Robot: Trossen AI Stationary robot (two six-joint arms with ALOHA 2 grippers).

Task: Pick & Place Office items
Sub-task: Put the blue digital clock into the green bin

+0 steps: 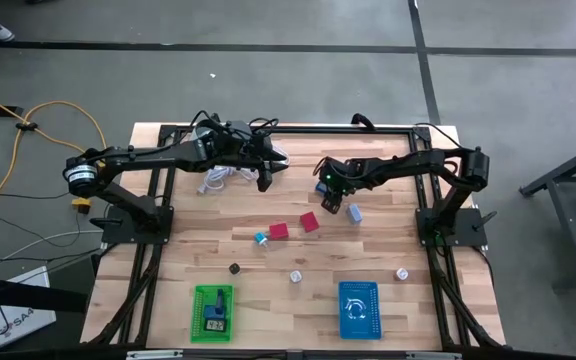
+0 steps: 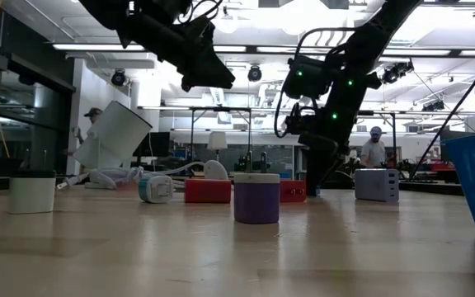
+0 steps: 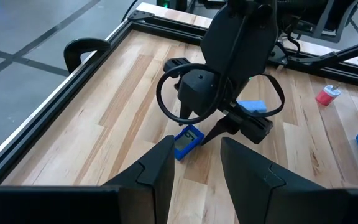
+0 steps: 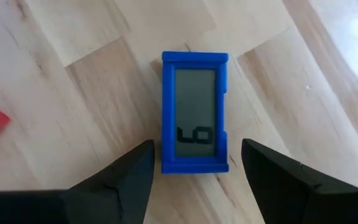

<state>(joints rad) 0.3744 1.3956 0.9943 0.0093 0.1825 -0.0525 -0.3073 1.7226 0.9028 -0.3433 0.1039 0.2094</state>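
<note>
Blue counter (image 4: 194, 112) lies flat on the table (image 1: 168, 250) toward its right edge, under the half-open right gripper (image 4: 194, 171); green basket (image 1: 213, 312) at the near edge holds a dark item; left gripper (image 3: 194, 165) hovers open near the far edge.

Left arm: extended from its left-side base toward the table's far centre, held above the surface. Left gripper (image 1: 265, 178) points down and right, fingers (image 3: 157, 168) parted with nothing between them.

Right arm: reaches left from its right-side base, wrist bent downward. Right gripper (image 1: 330, 205) hangs low, fingers (image 4: 126, 177) half open.
</note>
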